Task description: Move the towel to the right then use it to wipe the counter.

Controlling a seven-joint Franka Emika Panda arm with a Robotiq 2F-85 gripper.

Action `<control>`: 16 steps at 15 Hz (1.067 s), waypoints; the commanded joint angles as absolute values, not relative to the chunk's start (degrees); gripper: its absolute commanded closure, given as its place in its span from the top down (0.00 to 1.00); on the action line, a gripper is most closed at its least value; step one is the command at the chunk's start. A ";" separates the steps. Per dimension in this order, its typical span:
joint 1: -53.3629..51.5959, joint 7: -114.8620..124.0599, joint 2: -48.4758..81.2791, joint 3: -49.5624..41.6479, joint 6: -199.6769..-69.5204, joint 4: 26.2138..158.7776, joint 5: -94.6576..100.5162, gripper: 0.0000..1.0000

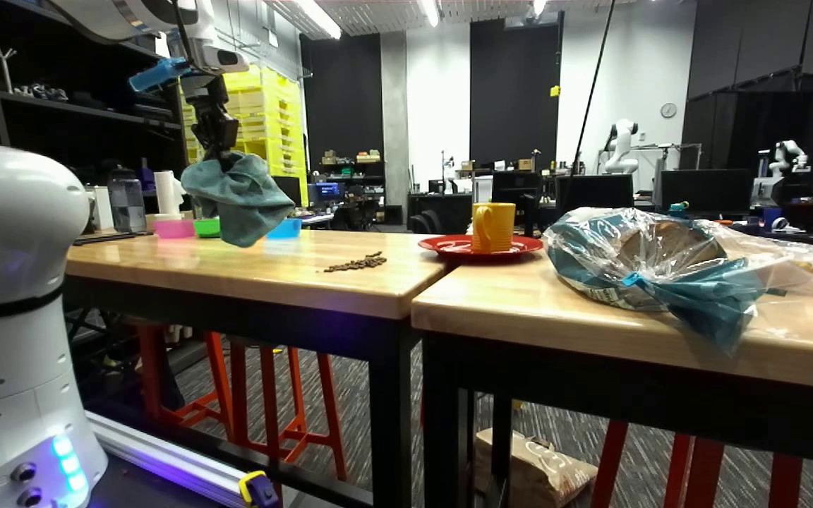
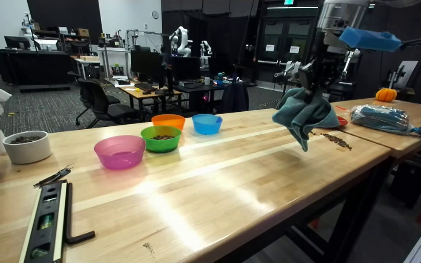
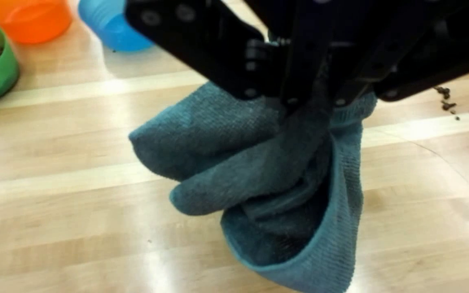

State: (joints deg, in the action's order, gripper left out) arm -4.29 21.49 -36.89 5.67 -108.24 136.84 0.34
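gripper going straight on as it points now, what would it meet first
Probably the counter, with the towel in the gripper touching down first; exactly where is hard to judge.

- Pink bowl (image 2: 120, 155), green bowl (image 2: 160, 145), orange bowl (image 2: 169, 120), blue bowl (image 2: 207, 126), all round translucent plastic: four.
- White straight-sided round bowl (image 2: 27, 152): one.
- Blue-green cloth towel (image 2: 305, 114): one.
- Black two-fingered tool (image 1: 224, 159): one.
- Mustard-yellow cylindrical mug (image 1: 495, 229): one.
- Red round plate (image 1: 447, 245): one.
- Teal-printed plastic bag (image 2: 381, 118): one.
- Black-and-cream spirit level (image 2: 46, 219): one.
- Black L-shaped hex key (image 2: 68, 219): one.
- Orange ribbed pumpkin (image 2: 386, 95): one.
- Pale wood-topped tables (image 1: 272, 267): two.
- Loose dark-brown bits (image 2: 336, 140): too small and many to count.
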 commanded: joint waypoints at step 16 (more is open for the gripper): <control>22.58 35.16 -41.85 -2.43 -115.53 138.92 0.37 0.02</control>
State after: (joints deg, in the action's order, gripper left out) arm 18.99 30.38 -41.68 -3.36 -114.66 139.26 -1.20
